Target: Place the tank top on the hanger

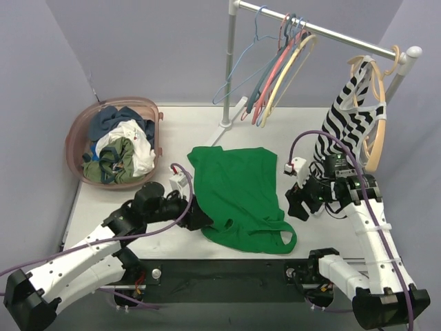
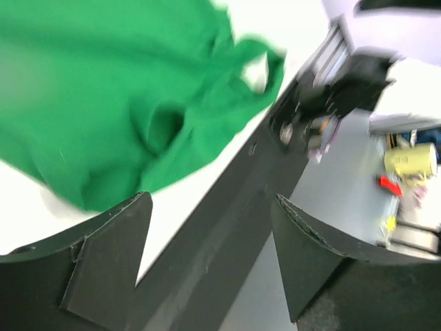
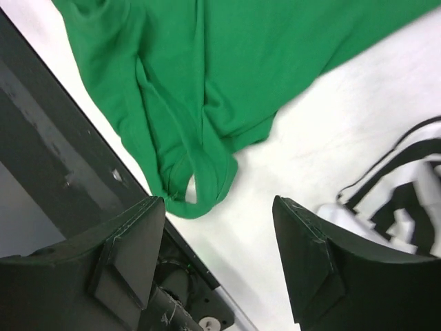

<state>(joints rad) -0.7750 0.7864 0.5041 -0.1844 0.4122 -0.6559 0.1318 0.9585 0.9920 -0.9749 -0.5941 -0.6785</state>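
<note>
Nearest you, the left gripper (image 2: 210, 207) has its fingers spread wide with nothing between them, over the near edge of the table (image 1: 172, 131) and just beside the tank top's left side. The right gripper (image 3: 217, 207) is also parted and empty, above bare surface just off the top's right side. The tank top (image 1: 238, 193) lies flat mid-table, hem toward the back, with its straps (image 1: 281, 240) bunched at the near edge. The hanger (image 1: 292, 74) hangs on the rail (image 1: 331, 31) at the back, packed against thin pink and blue hangers (image 1: 272, 76). You will probably need to fetch it first, and the right arm looks better placed. Take the cream arch alone, lift its hook clear of the rail, and keep off the zebra top (image 1: 348, 117) just behind that arm. When you come to the straps, pinch one layer only so the neck opens for the hanger's arm. I can read no brand, label or writing anywhere, and the left wrist view is blurred.
</note>
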